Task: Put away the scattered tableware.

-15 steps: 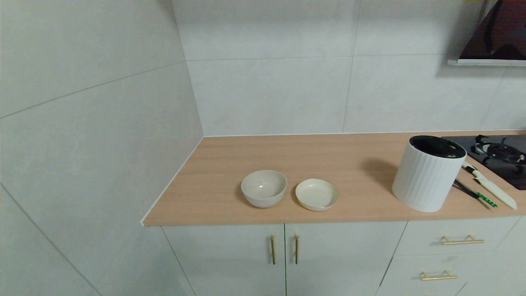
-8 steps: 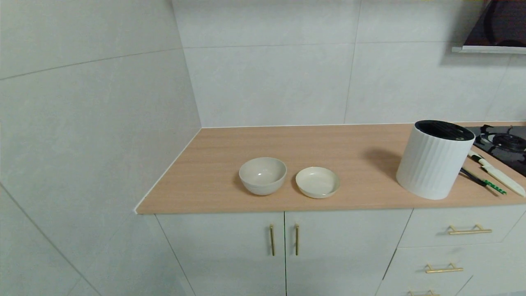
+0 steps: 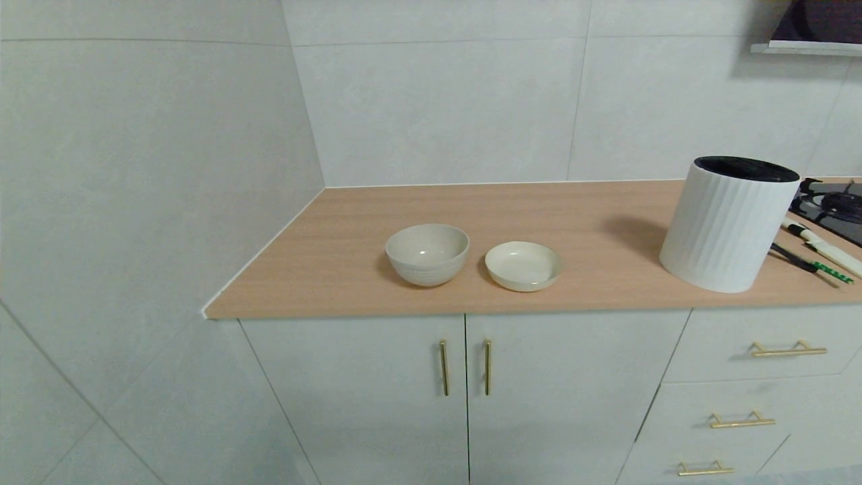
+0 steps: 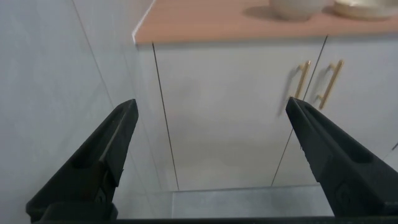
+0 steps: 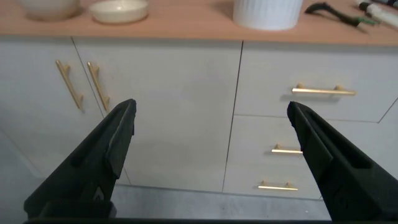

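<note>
A cream bowl (image 3: pixel 427 254) and a shallow cream plate (image 3: pixel 524 265) sit side by side near the front edge of the wooden counter (image 3: pixel 579 215). To their right stands a white ribbed holder (image 3: pixel 730 223) with a dark slotted top. Beside it lie a knife (image 3: pixel 821 248) and green-tipped chopsticks (image 3: pixel 811 264). My left gripper (image 4: pixel 211 134) hangs open below counter height, facing the cabinet doors (image 4: pixel 236 118). My right gripper (image 5: pixel 211 134) is open too, in front of the drawers (image 5: pixel 317 93), with the plate (image 5: pixel 119 10) and holder (image 5: pixel 267 12) above it.
A tiled wall (image 3: pixel 155 175) closes off the counter's left end. A gas hob (image 3: pixel 835 205) lies at the far right, under a range hood (image 3: pixel 811 27). Below the counter are two doors with gold handles (image 3: pixel 465 367) and a stack of drawers (image 3: pixel 761 391).
The head camera has dropped and tilted, so the whole scene sits higher in view and more of the cabinets shows. Nothing on the counter has moved.
</note>
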Controlling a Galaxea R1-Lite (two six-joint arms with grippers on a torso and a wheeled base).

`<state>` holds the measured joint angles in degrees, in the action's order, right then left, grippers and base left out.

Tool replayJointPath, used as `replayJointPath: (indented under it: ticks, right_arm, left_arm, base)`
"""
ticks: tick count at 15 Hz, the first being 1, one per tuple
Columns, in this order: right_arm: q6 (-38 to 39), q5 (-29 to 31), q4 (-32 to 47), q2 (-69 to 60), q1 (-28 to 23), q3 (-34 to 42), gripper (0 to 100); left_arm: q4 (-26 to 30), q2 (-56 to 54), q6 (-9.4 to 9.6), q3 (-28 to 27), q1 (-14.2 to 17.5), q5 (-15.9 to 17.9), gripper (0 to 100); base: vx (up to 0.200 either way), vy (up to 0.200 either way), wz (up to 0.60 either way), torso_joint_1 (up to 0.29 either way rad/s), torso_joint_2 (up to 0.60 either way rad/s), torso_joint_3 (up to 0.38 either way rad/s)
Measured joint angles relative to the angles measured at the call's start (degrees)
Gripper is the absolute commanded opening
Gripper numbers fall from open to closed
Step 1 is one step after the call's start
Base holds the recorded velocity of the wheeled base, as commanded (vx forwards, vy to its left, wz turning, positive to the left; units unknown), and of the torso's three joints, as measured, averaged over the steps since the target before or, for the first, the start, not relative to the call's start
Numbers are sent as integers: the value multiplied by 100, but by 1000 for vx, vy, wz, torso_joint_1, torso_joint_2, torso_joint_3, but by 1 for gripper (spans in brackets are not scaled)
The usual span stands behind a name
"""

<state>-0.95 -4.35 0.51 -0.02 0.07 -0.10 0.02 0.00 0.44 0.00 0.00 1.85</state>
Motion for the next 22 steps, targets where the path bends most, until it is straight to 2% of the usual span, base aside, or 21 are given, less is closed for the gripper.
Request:
replayJointPath:
  ticks: [17, 22]
  right_arm:
    - [2, 0, -5, 2, 0, 0, 100]
    - [0, -2, -2, 0, -2, 0, 100]
  left_arm:
    - [2, 0, -1, 0, 0, 0, 100]
    - [-2, 0, 0, 0, 0, 0, 100]
  base:
    - [0, 0, 0, -175, 471, 297]
    - [0, 0, 0, -29, 105, 73]
